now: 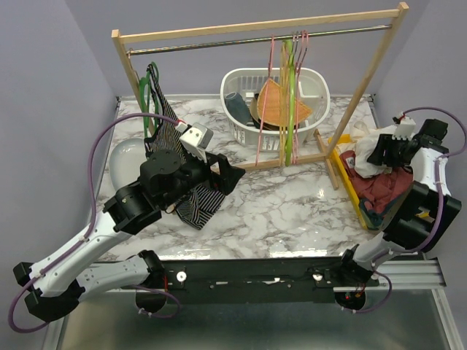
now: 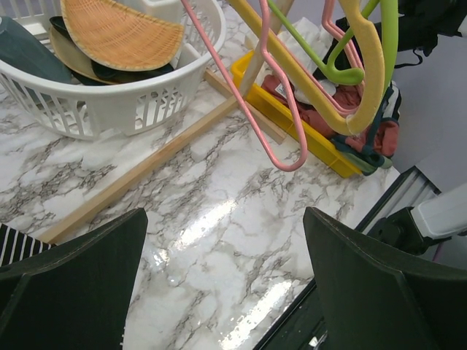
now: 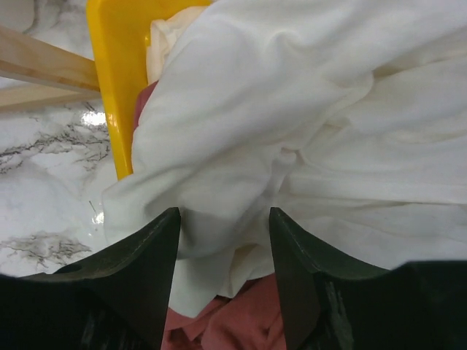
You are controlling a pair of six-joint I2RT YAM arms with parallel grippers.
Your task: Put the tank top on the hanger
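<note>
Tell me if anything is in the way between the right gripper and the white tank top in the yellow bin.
Nothing visible is. The tank top lies on top of the pile in the yellow bin, right in front of the right gripper, whose jaws stand apart. The red clothes lie under it, not over it.

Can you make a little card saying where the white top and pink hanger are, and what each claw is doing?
tank top: crumpled in the yellow bin, on red clothes
hanger: hanging on the rail, nothing on it
right gripper: open, just above the tank top
left gripper: open, empty
</note>
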